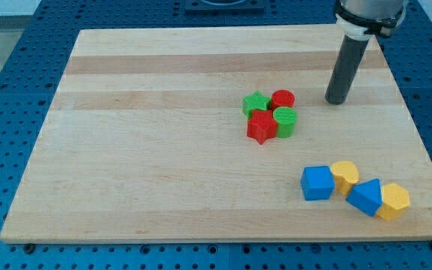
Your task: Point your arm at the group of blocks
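My tip (337, 100) is a bare rod end with no fingers to open or close, so it holds nothing and simply rests on the wooden board (163, 150). Just to the view's left of it sits a tight cluster: a red cylinder (282, 99) nearest, a green star (256, 103) beyond that, a green cylinder (285, 118) slightly below and left of the tip, and a red star (261, 127) lowest of the four. Well below the tip, toward the view's bottom right, lies a second cluster: a blue cube (317, 182), a yellow block (344, 175), a second blue block (365, 196) and a second yellow block (393, 201). The risk, as I judge it, is twofold. The task names only "the group", and two groups lie here, so heading for the wrong one is possible. And the tip is close to the red cylinder; overshooting leftward would knock it and scatter the cluster rather than merely indicate it.
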`<action>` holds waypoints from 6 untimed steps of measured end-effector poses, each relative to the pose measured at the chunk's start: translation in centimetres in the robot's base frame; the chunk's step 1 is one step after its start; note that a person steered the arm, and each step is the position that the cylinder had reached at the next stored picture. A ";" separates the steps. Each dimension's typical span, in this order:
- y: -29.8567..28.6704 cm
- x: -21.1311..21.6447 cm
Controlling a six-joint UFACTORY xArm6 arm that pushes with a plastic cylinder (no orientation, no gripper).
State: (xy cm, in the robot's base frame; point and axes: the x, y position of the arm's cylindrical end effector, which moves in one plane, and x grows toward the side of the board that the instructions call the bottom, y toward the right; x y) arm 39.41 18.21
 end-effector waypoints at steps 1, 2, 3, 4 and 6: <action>0.0 0.0; 0.0 0.0; 0.0 0.1; -0.1 0.1; -4.8 8.9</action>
